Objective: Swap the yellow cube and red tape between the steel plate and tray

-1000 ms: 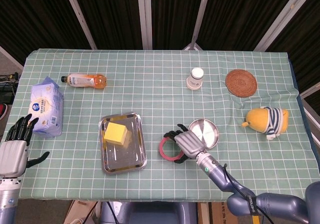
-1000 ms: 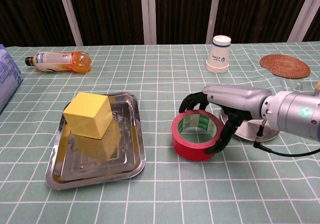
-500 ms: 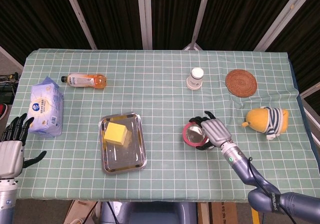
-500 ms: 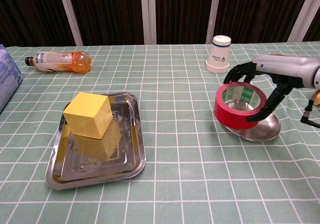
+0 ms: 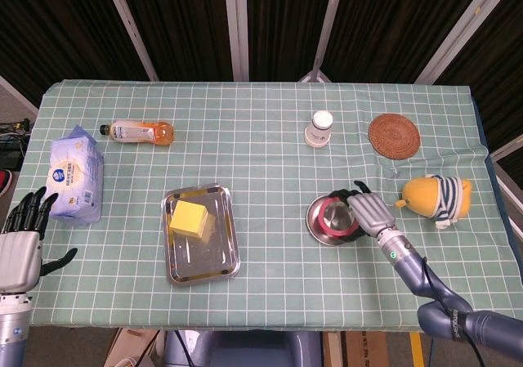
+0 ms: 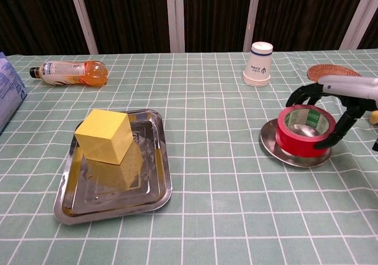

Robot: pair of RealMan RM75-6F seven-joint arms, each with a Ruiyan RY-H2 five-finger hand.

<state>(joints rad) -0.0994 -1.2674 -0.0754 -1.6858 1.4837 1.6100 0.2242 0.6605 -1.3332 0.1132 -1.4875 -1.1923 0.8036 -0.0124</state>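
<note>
— Two task things sit where?
— One, the yellow cube (image 6: 104, 136), rests in the tray (image 6: 149, 191) at near left; the red tape (image 6: 305, 128) lies on the steel plate (image 6: 271, 146) at right.

— And the right hand (image 6: 334, 105)?
— Its fingers (image 6: 328, 138) curl around the tape, holding the roll from the right side.

— The left hand (image 5: 22, 240)?
— Raised at the left edge, off the table, fingers spread and holding nothing, near a blue packet (image 5: 76, 173).

— Anything else?
— An orange bottle (image 6: 69, 72) far left, a paper cup (image 6: 258, 64) upside down and a woven coaster (image 5: 394, 135) far right, a plush toy (image 5: 435, 198) beside the right hand
</note>
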